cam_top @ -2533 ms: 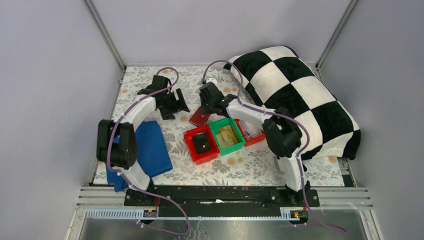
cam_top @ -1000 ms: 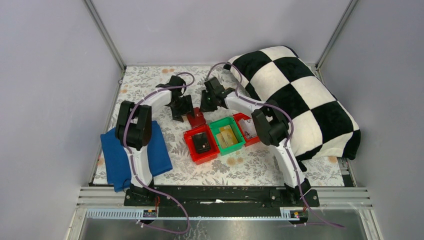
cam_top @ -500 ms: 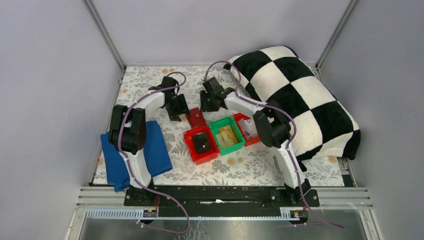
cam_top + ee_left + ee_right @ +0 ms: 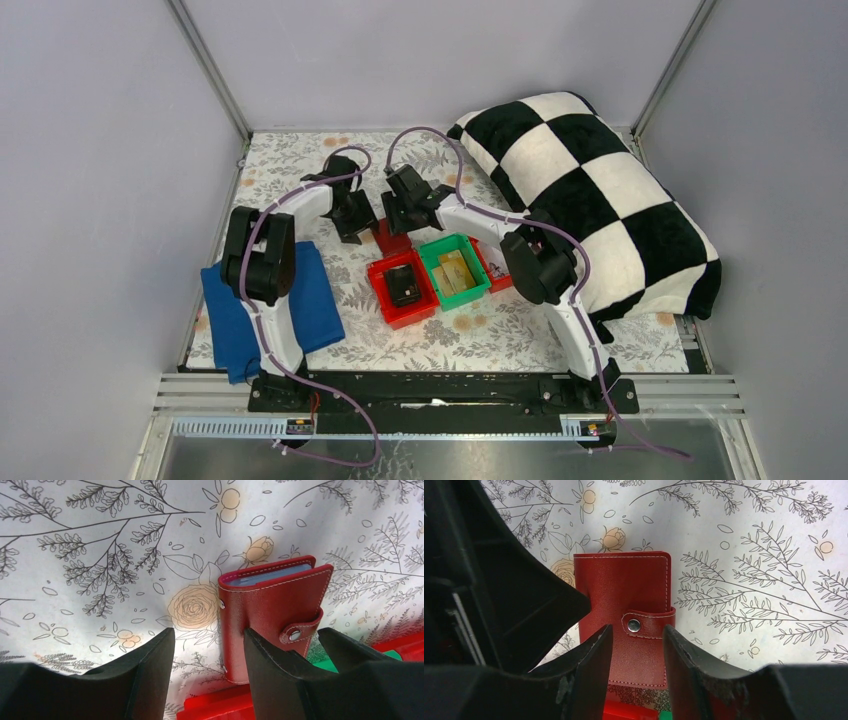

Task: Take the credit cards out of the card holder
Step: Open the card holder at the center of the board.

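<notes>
**Both grippers close in on the closed card holder**

Since the earliest frame, both arms have come together at the far middle of the table [image 4: 100,555]. The left arm has swung in from the left. The right gripper [image 4: 636,630] has slid to the left and now hangs over the card holder [image 4: 624,585], hiding only its upper right part from the top camera.

The holder lies flat on the table, just beyond the red bin [image 4: 210,707]. It is closed, and its strap [image 4: 651,622] is fastened with the snap button [image 4: 634,625]. Of the credit cards [image 4: 270,575] only the pale blue edges show, at the far end of the holder, so none is out yet.

The right gripper is open and holds nothing. Its two fingers stand on either side of the snap, and I cannot tell whether they touch the leather. In its camera the long axis of the holder runs straight away from the wrist, so the jaws open across the short side, with the strap coming around the right long edge.

The left gripper [image 4: 209,635] is also open and empty. Only the left edge of the holder shows in its gap, and the rest lies behind and beyond its right finger.

In my judgement the right arm is the nearer one and is well centred on the snap, while the left arm stands to the left side of the holder. The next move probably depends on this: the holder must be kept still while the strap is opened.
</notes>
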### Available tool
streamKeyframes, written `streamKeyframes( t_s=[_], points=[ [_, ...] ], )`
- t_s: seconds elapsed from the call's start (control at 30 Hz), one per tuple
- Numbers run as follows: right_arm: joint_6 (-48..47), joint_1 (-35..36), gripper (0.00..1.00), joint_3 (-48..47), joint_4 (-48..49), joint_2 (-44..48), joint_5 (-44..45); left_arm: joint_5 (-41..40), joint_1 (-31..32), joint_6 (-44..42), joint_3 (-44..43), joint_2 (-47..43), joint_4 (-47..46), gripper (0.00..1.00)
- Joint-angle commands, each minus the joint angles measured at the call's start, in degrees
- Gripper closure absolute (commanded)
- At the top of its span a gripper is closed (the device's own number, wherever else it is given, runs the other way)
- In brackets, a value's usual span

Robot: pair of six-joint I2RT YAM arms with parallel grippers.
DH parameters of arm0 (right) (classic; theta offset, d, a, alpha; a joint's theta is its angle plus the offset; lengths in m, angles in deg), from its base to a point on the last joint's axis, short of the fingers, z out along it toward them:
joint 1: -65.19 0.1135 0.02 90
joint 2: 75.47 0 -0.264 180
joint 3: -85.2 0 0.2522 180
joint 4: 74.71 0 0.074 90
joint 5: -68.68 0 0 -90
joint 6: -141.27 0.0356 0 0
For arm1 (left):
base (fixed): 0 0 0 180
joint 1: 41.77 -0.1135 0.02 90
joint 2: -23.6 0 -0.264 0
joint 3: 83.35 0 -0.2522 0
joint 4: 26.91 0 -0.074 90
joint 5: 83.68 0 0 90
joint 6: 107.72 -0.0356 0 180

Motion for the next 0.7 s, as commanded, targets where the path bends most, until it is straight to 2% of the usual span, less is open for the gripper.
streamKeyframes(
  t_s=[0.0, 0.27, 0.67],
  points=[
    [-0.8, 0.7, 0.51, 0.4, 2.5, 2.6, 1.1, -0.3, 0.3, 2.0, 0.0, 0.8, -2.9, 0.43],
    [-1.5, 1.3, 0.51, -0.7, 1.3, 0.3, 2.6, 1.9, 0.4, 3.0, 0.1, 3.3, -3.3, 0.43],
    [-3.3, 1.8, 0.53, 3.6, 1.4, -1.0, 8.6, 2.0, 0.2, 2.6, 0.5, 2.5, -3.4, 0.43]
  ],
)
